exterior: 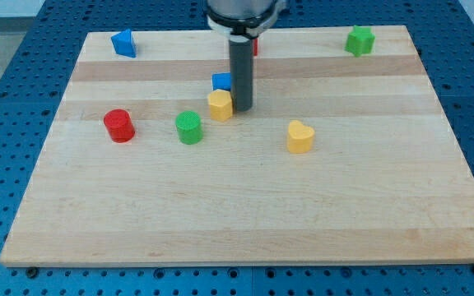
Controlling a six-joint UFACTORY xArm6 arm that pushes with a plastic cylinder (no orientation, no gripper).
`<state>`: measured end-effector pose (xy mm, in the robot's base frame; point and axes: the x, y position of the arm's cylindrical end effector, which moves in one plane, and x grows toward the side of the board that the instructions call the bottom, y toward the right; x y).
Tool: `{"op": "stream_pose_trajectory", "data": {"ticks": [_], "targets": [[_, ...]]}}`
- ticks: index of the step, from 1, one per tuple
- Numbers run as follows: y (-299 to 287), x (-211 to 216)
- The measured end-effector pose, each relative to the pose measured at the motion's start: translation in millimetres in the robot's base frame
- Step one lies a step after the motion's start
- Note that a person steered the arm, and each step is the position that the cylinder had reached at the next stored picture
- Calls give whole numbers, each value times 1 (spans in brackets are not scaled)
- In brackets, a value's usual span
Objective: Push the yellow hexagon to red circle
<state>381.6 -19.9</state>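
The yellow hexagon (220, 104) sits near the middle of the wooden board. My tip (243, 108) stands just to its right, touching or nearly touching its side. The red circle (119, 125) lies well to the view's left of the hexagon. A green circle (189, 127) stands between them, slightly below the line from hexagon to red circle. A blue block (221, 81) sits right behind the hexagon, partly hidden by the rod.
A yellow heart (300, 136) lies right of centre. A blue block (123, 42) is at the top left, a green block (359, 39) at the top right. A red block (254, 46) is mostly hidden behind the rod. The board (237, 214) ends at blue pegboard.
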Motion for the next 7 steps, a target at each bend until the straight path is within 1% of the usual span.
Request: {"op": "stream_pose_trajectory", "data": {"ticks": [2, 3, 7], "targets": [[-42, 25], [-64, 24], [-90, -21]]}}
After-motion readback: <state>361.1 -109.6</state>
